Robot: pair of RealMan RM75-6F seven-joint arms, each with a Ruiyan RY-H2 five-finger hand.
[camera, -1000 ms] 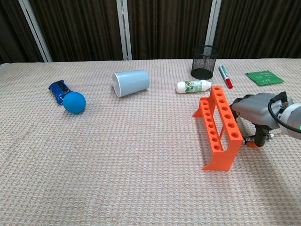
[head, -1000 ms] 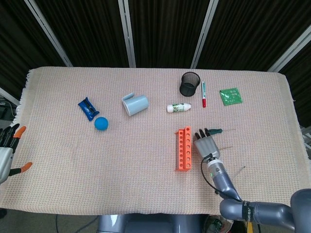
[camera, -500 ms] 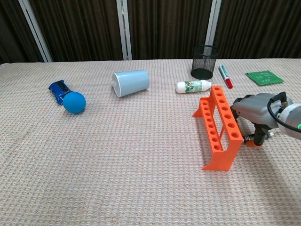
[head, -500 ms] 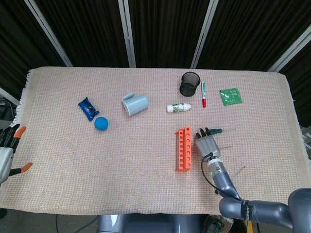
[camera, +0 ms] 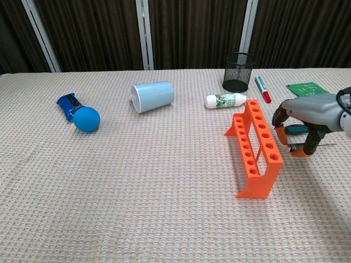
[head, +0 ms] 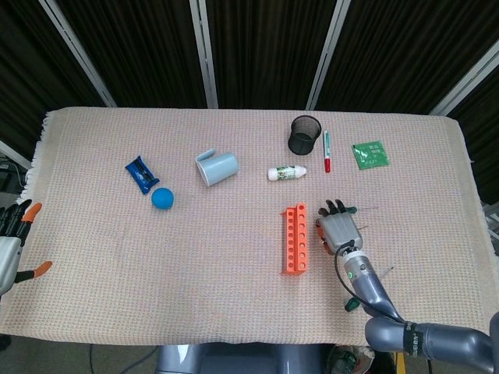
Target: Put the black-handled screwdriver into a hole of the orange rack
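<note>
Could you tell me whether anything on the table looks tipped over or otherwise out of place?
Yes: the pale blue cup lies on its side left of the small white bottle, which also lies flat. The orange rack stands upright with every visible hole empty.

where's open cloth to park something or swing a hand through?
Widest bare patch: woven cloth between the blue ball and the orange plastic rack, running to the near edge. The back-left corner is bare too. Crowded: black mesh cup, white bottle, red marker, green packet at back right, and the right hand beside the rack.
</note>
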